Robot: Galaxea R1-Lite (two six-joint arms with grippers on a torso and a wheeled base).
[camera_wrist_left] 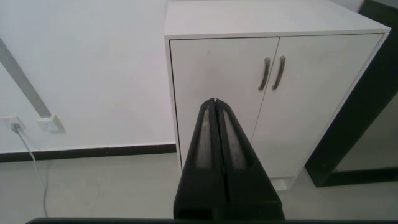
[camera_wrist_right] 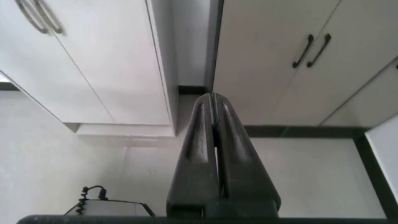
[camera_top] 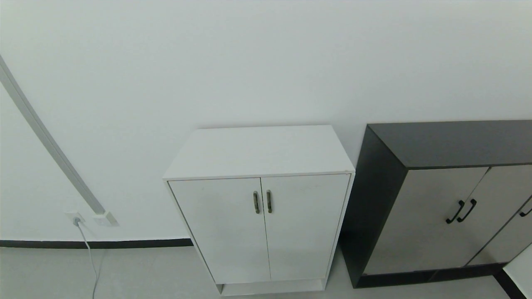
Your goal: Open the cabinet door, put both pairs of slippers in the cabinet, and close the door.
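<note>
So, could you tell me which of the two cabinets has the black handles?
The black-framed cabinet on the right; the white cabinet left of it has bronze handles.

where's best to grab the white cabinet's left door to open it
Its upright bar handle, beside the door's inner edge. Come straight from the front, one finger on each side of the bar. The right door's handle sits close by, so the fit looks tight.
</note>
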